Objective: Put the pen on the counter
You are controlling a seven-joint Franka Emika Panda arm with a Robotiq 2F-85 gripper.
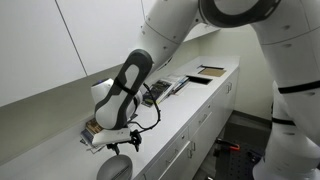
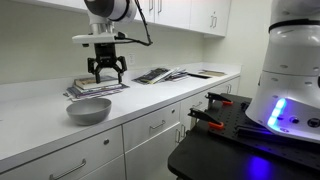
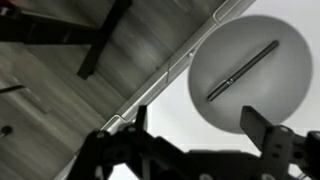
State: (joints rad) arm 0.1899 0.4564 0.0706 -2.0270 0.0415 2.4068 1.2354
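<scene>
White counter (image 2: 160, 95) under wall cupboards (image 2: 190, 12) — pen (image 3: 243, 71) lies in grey bowl (image 3: 272, 102).

Gripper: black metal two-finger gripper (image 2: 107, 76) with angular linkage fingers; in the wrist view (image 3: 200, 150) it shows as a dark silhouette with blocky tips.
Wrist mount: flat light-grey bracket (image 2: 95, 39) directly above the gripper.
Arm shell: glossy white rounded plastic arm segments (image 1: 175, 35) above the gripper, smooth with thin seam lines.
Joint band: black oval inset (image 1: 130, 75) on the white link nearest the gripper.
Cable: thin black cable (image 1: 157, 113) looping just beside the gripper's top.
Base: white rounded base column (image 2: 290, 60), well apart from the gripper, with a glowing blue light (image 2: 277, 112) low on it.
</scene>
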